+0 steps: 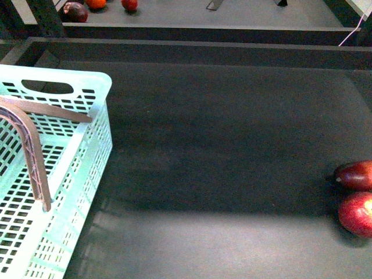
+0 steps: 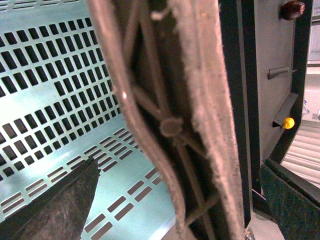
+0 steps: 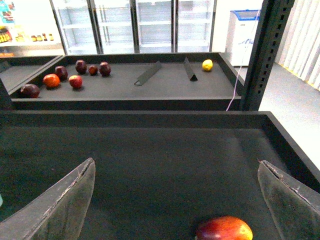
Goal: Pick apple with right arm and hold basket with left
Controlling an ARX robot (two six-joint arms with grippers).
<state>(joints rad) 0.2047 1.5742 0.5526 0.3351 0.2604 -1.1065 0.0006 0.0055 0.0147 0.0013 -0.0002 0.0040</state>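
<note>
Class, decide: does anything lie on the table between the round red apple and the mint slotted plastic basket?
Nothing visible. Bare dark tabletop separates the round red apple from the mint plastic basket; the darker maroon fruit lies beyond the apple.

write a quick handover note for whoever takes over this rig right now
Left gripper: open, fingers on either side of the basket handle, not clamped.
Right gripper: open and empty; the darker maroon fruit shows between its fingers, not gripped.
Basket sits at the left of the dark tray. The apple lies at the far right, next to a darker maroon fruit.
Done: left gripper lined up.
Left to do: close on the handle, grasp the apple.
</note>
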